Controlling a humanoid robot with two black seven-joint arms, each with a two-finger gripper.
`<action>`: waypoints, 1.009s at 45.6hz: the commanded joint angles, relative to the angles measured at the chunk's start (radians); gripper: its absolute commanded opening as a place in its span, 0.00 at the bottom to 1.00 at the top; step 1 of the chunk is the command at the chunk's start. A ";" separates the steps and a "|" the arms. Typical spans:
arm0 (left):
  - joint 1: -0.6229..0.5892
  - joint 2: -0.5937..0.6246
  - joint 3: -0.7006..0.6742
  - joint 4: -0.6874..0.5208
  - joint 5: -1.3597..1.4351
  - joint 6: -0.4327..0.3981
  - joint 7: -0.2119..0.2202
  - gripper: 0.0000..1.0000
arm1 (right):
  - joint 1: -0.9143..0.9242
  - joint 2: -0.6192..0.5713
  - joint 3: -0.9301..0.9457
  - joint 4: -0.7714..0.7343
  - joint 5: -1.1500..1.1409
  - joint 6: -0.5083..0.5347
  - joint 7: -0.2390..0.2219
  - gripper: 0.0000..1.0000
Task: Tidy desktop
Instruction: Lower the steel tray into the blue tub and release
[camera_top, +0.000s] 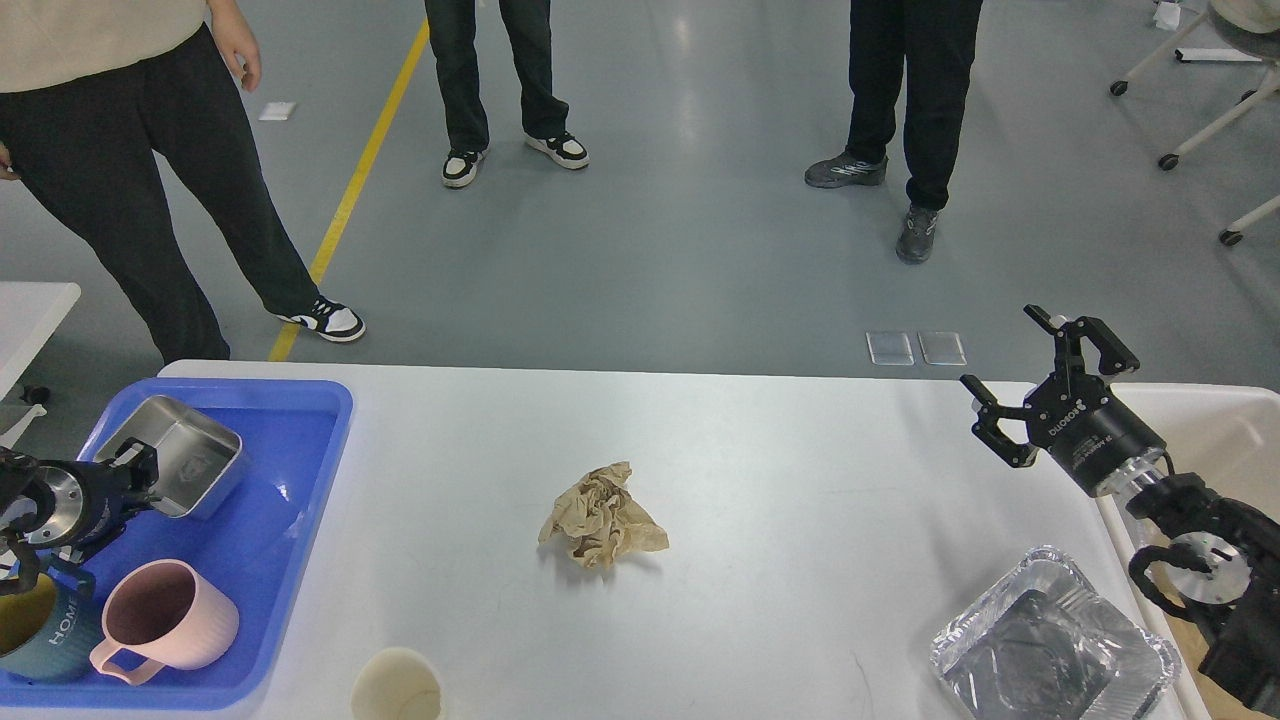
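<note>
A: Where does the desktop (780, 470) stand with the tidying?

B: It fills the lower part of the head view, white and mostly bare. A crumpled brown paper ball (603, 516) sits alone near its middle. A foil tray (1052, 646) rests at the near right corner, and a pale paper cup (397, 685) pokes in at the near edge, left of centre.

A: And the sorted things?

B: The blue plastic tray (300, 440) on the left holds a steel box (182, 455) leaning on its far wall, a pink mug (165, 617) standing upright and a dark teal mug (45, 622). I judge that reusable dishes go there. The cream bin (1215, 425) just off the right edge looks meant for rubbish, so the paper and foil probably belong in it.

A: What is the right gripper (1050, 385) doing?

B: It hangs above the far right of the table, beside the bin, fingers spread wide. It holds nothing and touches nothing. That seems a sensible ready pose, between the bin and the litter.

A: The left gripper (135, 470)?

B: It is low over the blue tray, its tip right at the steel box. It is dark and seen nearly end-on, so I cannot tell whether the fingers are apart or gripping the box rim.

A: Next?

B: Likely the paper ball, which is light and crushable.
</note>
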 joint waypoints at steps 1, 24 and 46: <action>-0.001 -0.001 0.002 0.001 0.000 0.000 0.000 0.96 | 0.002 0.000 0.000 0.000 0.000 0.000 0.000 1.00; -0.004 -0.001 0.002 0.000 -0.003 0.012 0.000 0.97 | 0.003 0.000 0.000 0.000 0.000 0.000 0.000 1.00; -0.005 -0.004 0.002 0.000 -0.011 0.046 0.000 0.97 | 0.008 0.000 0.000 0.000 0.000 0.000 -0.002 1.00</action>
